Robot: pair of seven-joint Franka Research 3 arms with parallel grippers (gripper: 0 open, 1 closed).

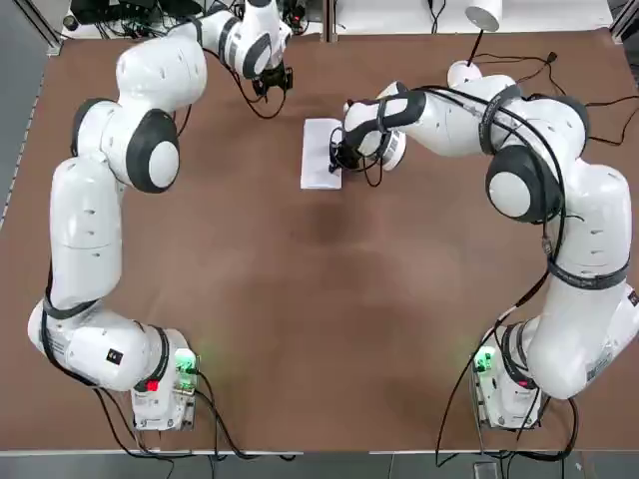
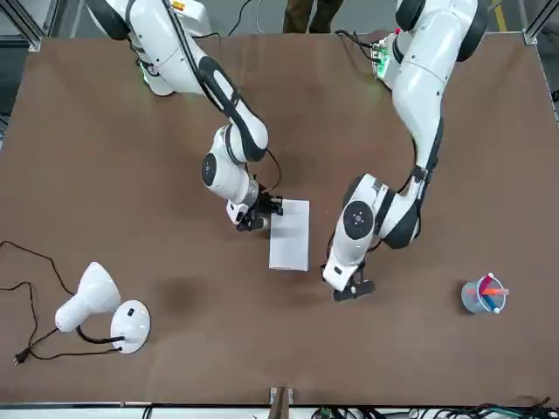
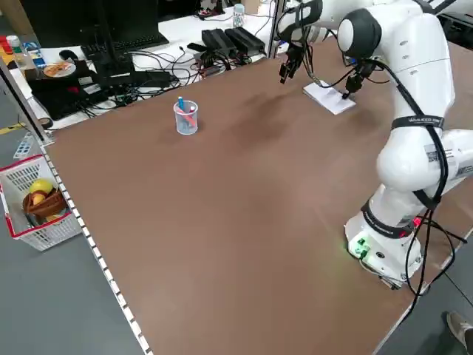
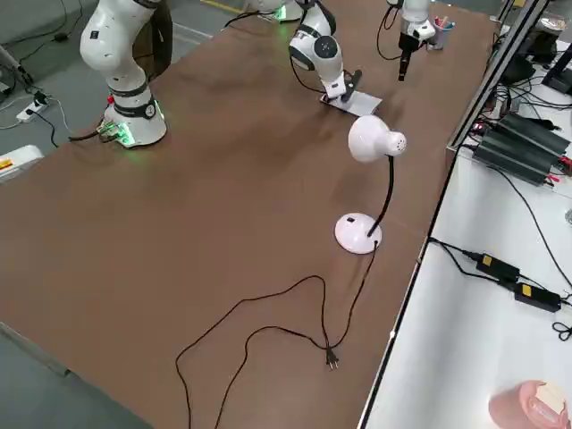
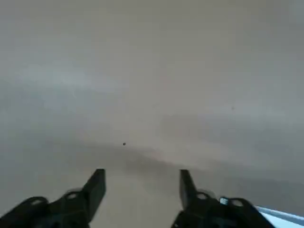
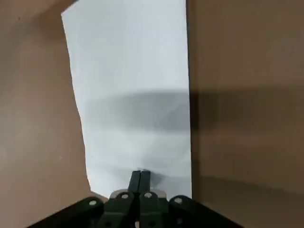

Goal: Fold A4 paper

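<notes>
The A4 paper (image 1: 319, 153) lies flat on the brown table as a narrow white rectangle, also seen in the front view (image 2: 290, 234) and the right wrist view (image 6: 133, 95). My right gripper (image 6: 140, 175) is shut, its joined fingertips resting on the sheet near one short edge. From above, this right gripper (image 1: 340, 158) sits at the paper's right side. My left gripper (image 1: 272, 82) hovers beyond the paper's far left corner, apart from it. Its fingers (image 5: 97, 185) stand open over bare table with nothing between them.
A white desk lamp (image 2: 96, 305) with its cord stands at the far right of the table. A clear cup of pens (image 2: 483, 295) is at the far left. Cables and power bricks (image 3: 222, 41) lie past the far edge.
</notes>
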